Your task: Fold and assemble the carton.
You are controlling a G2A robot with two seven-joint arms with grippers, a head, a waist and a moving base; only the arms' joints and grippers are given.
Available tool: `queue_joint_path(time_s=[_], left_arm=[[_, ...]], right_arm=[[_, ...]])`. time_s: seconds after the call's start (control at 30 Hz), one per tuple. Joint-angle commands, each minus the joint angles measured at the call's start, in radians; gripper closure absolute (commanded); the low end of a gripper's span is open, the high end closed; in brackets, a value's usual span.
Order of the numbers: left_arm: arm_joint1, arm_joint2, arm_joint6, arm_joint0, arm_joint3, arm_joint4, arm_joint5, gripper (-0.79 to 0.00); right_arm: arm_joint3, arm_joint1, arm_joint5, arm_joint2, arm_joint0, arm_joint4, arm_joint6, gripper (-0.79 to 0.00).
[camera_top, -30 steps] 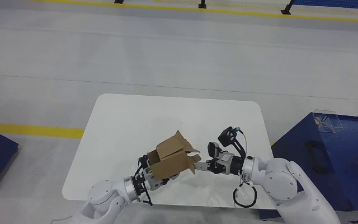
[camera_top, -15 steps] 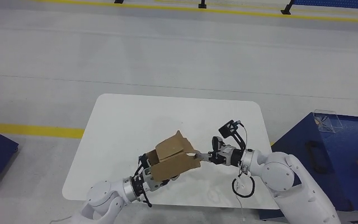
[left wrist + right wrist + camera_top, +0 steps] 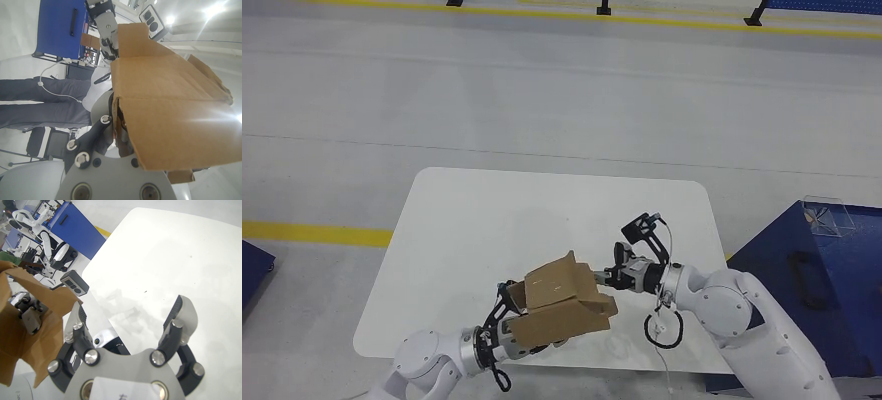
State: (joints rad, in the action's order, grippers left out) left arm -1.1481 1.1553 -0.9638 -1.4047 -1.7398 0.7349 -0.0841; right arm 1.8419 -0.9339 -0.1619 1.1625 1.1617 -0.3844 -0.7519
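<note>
Top view, taken left to right. One yellow floor line (image 3: pixel 312 234) ran off the white table (image 3: pixel 492 210) at 9 o'clock. One carton (image 3: pixel 562 300), brown, flaps loose, hung over the table's near half at about 6 o'clock.

Left gripper (image 3: pixel 507 325) sat at the carton's 8 o'clock end, jaws closed on a side wall. Right gripper (image 3: pixel 614 275) sat at the carton's 2 o'clock corner, jaws spread wide and gripping nothing. One blue cabinet (image 3: pixel 802 270) stood off the table at 3 o'clock, well apart from the left arm.

Left wrist view: the carton's outer wall stood in the way, with one finger outside it and the other hidden behind.

Right wrist view: looked into the carton's open end, where the left gripper's inner finger (image 3: pixel 30 321) lay against the wall. One right fingertip (image 3: pixel 78 308) was just beside a flap corner.
</note>
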Motion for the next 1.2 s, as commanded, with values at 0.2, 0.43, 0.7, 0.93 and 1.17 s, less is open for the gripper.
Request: queue_joint_path(time_s=[0.2, 0.43, 0.7, 0.93, 1.17], left_arm=[[0.0, 0.006, 0.044, 0.019, 0.029, 0.01, -0.023, 0.0], [-0.004, -0.01, 0.084, 0.042, 0.053, 0.004, -0.057, 0.0], [-0.005, -0.021, 0.087, 0.049, 0.054, -0.027, -0.014, 0.0], [-0.004, -0.019, 0.087, 0.046, 0.059, -0.038, 0.009, 0.0], [-0.004, -0.019, 0.088, 0.046, 0.059, -0.04, 0.01, 0.0]], right_arm=[[0.0, 0.003, -0.012, 0.07, 0.004, 0.072, 0.017, -0.785], [0.068, 0.012, -0.082, 0.156, 0.06, 0.186, -0.001, -0.785], [0.057, 0.003, -0.064, 0.077, 0.042, 0.134, -0.039, -0.785], [0.026, -0.01, -0.054, 0.019, 0.006, 0.135, -0.031, -0.785], [0.013, -0.017, -0.052, -0.005, -0.008, 0.126, -0.033, -0.785]])
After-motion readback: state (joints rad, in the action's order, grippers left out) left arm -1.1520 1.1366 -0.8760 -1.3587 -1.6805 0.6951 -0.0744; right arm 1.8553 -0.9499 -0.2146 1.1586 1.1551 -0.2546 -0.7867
